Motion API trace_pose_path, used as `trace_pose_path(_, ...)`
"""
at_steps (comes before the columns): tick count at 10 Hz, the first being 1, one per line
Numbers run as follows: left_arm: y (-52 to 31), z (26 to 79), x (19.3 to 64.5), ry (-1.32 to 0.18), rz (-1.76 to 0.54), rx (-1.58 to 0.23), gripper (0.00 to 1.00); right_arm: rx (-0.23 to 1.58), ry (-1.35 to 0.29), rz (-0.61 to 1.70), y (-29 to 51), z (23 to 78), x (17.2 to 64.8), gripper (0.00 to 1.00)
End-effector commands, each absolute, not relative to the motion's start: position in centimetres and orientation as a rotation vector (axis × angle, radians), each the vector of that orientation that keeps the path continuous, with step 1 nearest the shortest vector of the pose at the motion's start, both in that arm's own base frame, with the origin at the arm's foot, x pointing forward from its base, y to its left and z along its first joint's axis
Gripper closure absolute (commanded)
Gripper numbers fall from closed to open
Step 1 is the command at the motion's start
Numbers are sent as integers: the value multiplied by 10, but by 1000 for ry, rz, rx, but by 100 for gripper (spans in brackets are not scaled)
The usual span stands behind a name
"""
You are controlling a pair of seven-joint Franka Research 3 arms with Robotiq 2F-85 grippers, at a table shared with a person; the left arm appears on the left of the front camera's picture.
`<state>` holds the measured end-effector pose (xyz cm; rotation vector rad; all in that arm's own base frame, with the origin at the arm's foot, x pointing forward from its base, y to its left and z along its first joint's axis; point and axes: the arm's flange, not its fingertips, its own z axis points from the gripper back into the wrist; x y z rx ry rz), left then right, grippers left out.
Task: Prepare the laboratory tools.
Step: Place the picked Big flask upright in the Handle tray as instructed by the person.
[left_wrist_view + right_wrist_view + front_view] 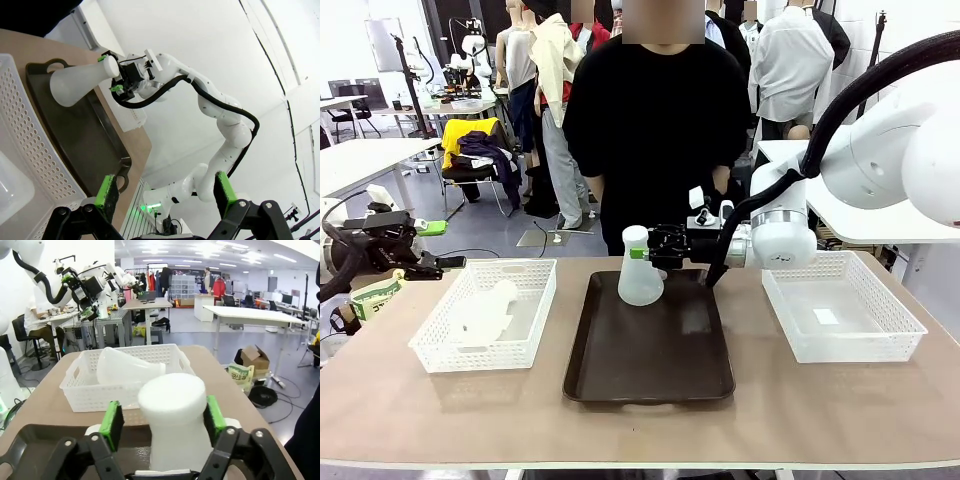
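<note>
One frosted-white conical flask [640, 282] stands upright at the far end of the dark brown tray [650, 375]. My right gripper [642, 251] reaches in sideways from the right, its green pads flanking the flask's neck [172, 415]; a gap shows beside one pad, so the jaws stand open around the neck. A second flask [485, 312] lies on its side in the left white basket [525, 345], also visible in the right wrist view [127, 365]. My left gripper [440, 246] hovers open and empty at the table's left edge, beside that basket [30, 140]. Its fingers [107, 192] are spread wide.
Another white mesh basket [905, 335] sits at the right of the tray. A person in black [655, 130] stands at the far side of the table. A small packet [375, 295] lies off the table's left end.
</note>
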<state>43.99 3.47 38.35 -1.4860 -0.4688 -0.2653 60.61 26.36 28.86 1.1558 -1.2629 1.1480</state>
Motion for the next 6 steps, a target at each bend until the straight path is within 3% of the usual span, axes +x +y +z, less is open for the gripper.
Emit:
trace_pose_path(1, 36, 383, 439, -485, -278, -1484, 0, 1158, -1228, 1085, 265, 293, 598, 0)
trace_pose_path(6, 36, 383, 439, -485, -278, -1484, 0, 1179, -1137, 1014, 251, 302, 596, 0)
